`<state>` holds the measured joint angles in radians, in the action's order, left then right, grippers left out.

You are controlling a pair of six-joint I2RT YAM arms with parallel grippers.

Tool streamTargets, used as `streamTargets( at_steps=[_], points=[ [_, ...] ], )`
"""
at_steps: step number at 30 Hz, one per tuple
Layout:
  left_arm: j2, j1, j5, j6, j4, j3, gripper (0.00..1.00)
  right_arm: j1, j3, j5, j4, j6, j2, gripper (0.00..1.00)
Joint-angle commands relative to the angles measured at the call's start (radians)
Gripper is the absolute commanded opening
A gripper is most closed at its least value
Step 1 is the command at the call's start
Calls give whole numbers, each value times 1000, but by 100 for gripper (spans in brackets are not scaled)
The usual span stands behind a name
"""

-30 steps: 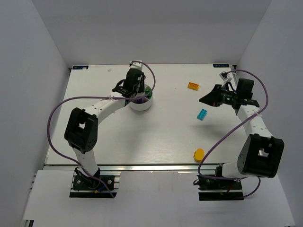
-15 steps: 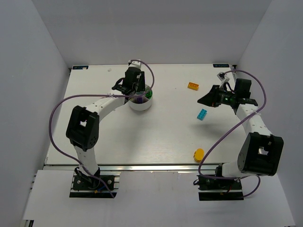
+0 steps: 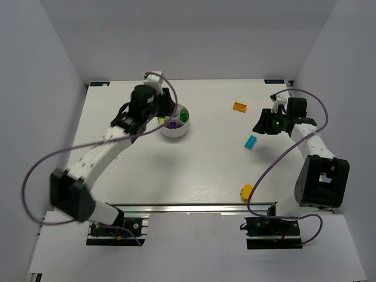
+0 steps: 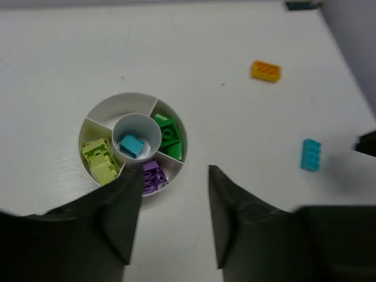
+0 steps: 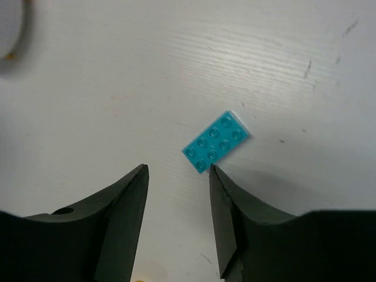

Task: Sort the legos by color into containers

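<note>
- The round white divided dish (image 4: 120, 101) sits on the tabletop (image 3: 200, 170), over toward the far left, with the left pincer (image 4: 174, 173) hanging above its near side.
- The left pincer has its fingers apart and nothing between them (the dish's near edge, the purple brick and bare tabletop show through the gap).
- Inside the dish there are lime bricks (image 4: 101, 161) in the left wedge, a green brick (image 4: 167, 132) in the right wedge, a purple brick (image 4: 153, 174) in the near wedge and a small cyan brick (image 4: 131, 145) in the central well.
- An orange brick (image 3: 239, 106) lies on the tabletop well to the right of the dish, toward the far edge.
- A loose cyan brick (image 5: 215, 141) lies flat with its studs up, nearer to us than the orange one and further right.
- The right pincer (image 5: 177, 169) hovers by that loose cyan brick, fingers spread and holding nothing. The brick lies just beyond the fingertips, one corner close to the right-hand finger (I can't tell whether they touch).
- A small yellow-orange rounded piece (image 3: 246, 191) rests near the front edge, well apart from everything else.
</note>
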<state>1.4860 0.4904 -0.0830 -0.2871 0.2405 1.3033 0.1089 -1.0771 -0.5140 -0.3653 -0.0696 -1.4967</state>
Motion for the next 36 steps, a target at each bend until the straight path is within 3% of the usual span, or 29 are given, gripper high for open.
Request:
streamTargets(
  at_steps=[1, 2, 4, 9, 11, 15, 21, 27, 30, 31, 34, 36],
  points=[
    [-297, -1, 137, -26, 54, -172, 63, -31, 11, 218, -73, 48, -42, 54],
    [-352, -1, 132, -21, 59, -217, 69, -32, 16, 233, -73, 94, -54, 70],
    [-499, -1, 117, 2, 59, -303, 73, -57, 6, 255, -84, 109, -66, 89],
    [-665, -1, -19, 80, 60, -502, 77, -92, -46, 328, -49, 244, -129, 89],
    [-720, -1, -47, 83, 30, -576, 78, -107, -114, 448, -64, 299, -202, 89],
    [-782, -1, -95, 100, 40, -596, 78, -167, -245, 635, -184, 395, -348, 89],
    [-866, -1, -142, 106, 34, -627, 79, -193, -241, 672, -173, 445, -416, 86],
    [-848, -1, -139, 111, 40, -622, 78, -196, -198, 674, -172, 458, -401, 71],
    [-848, -1, -146, 111, 37, -624, 78, -192, -169, 638, -146, 461, -373, 53],
    [-848, -1, -150, 111, 37, -625, 78, -190, -162, 637, -146, 459, -367, 38],
    [-848, -1, -158, 114, 39, -627, 78, -192, -176, 600, -155, 447, -369, 12],
    [-857, -1, -158, 117, 34, -630, 78, -196, -219, 539, -158, 427, -373, 1]
  ],
)
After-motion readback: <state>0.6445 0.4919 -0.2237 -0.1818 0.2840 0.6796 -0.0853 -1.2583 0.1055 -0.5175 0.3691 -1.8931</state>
